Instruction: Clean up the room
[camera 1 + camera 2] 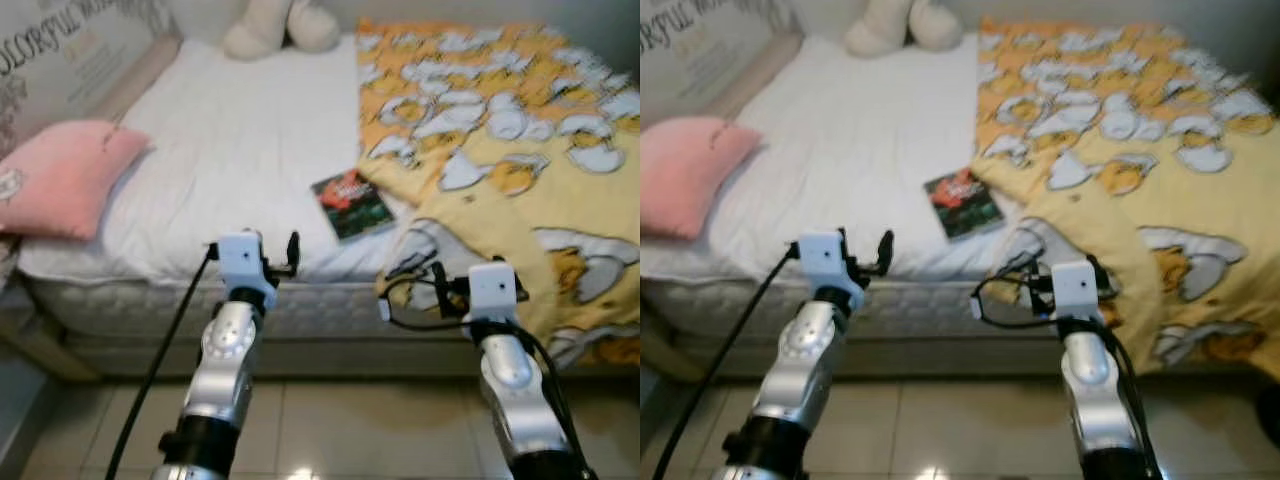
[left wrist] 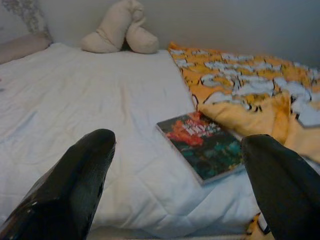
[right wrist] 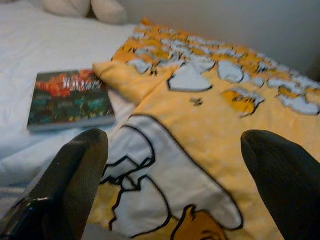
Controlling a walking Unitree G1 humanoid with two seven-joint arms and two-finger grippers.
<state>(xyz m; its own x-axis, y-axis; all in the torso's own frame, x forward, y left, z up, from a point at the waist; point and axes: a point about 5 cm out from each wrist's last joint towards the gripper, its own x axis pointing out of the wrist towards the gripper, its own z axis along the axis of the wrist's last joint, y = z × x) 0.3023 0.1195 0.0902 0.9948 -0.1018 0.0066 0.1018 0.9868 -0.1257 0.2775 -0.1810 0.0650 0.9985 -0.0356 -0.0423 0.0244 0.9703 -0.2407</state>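
Observation:
A dark book [image 1: 351, 204] with a red and green cover lies flat on the white sheet [image 1: 240, 150], near the bed's front edge. Its right side touches a rumpled yellow and orange blanket [image 1: 520, 170] printed with white figures. My left gripper [image 2: 178, 140] is open and empty, held just short of the mattress edge, left of the book [image 2: 205, 145]. My right gripper [image 3: 173, 139] is also open and empty, in front of the blanket's hanging fold [image 3: 165, 185], with the book [image 3: 70, 99] off to its left.
A pink pillow [image 1: 60, 175] rests at the bed's left end by a printed headboard [image 1: 70, 50]. A beige plush toy [image 1: 280, 25] sits at the far side against the wall. The mattress side [image 1: 150, 310] drops to a tiled floor [image 1: 330, 430].

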